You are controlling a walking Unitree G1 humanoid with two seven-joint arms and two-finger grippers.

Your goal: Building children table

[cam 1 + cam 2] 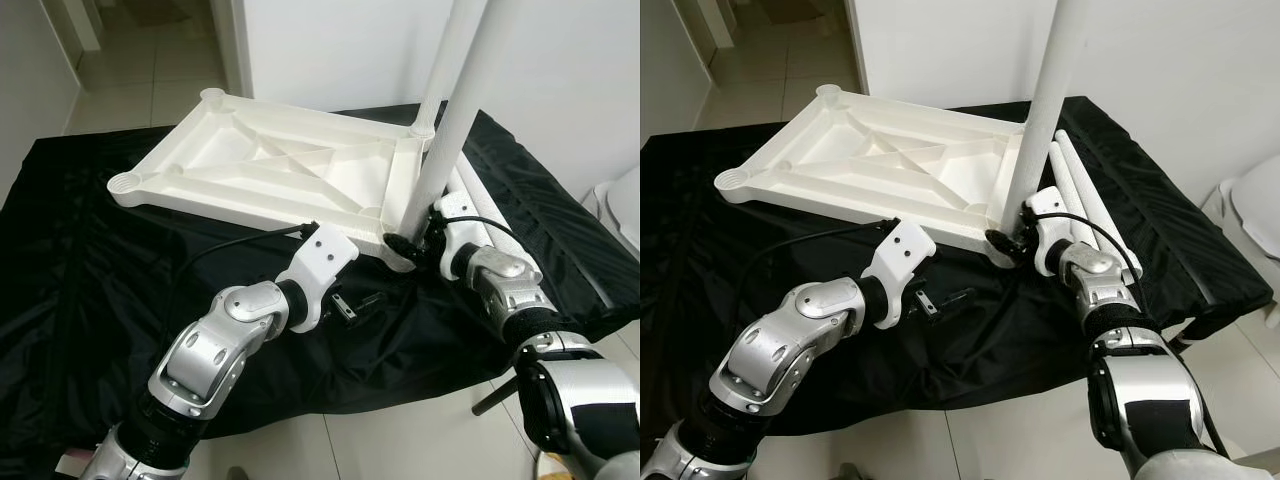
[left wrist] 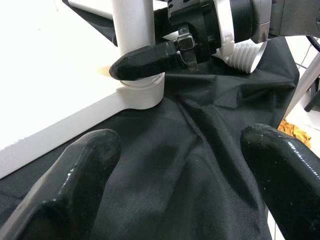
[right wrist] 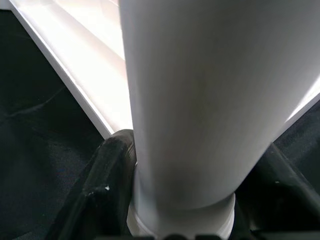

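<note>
The white children's tabletop (image 1: 270,160) lies upside down on a black cloth (image 1: 90,260). One white leg (image 1: 447,60) stands in its far right corner socket. A second white leg (image 1: 450,140) stands upright in the near right corner socket (image 2: 142,92). My right gripper (image 1: 410,245) is shut on the foot of this leg, one black finger (image 3: 107,185) on each side of it. My left gripper (image 1: 355,303) hovers open just above the cloth, in front of the tabletop's near edge and left of that corner, with nothing between its fingers (image 2: 75,190).
Spare white legs (image 1: 1080,185) lie on the cloth to the right of the tabletop. A white wall stands close behind. A white object (image 1: 625,210) is at the far right. Tiled floor (image 1: 400,440) runs along the front, with a dark rod (image 1: 495,395) there.
</note>
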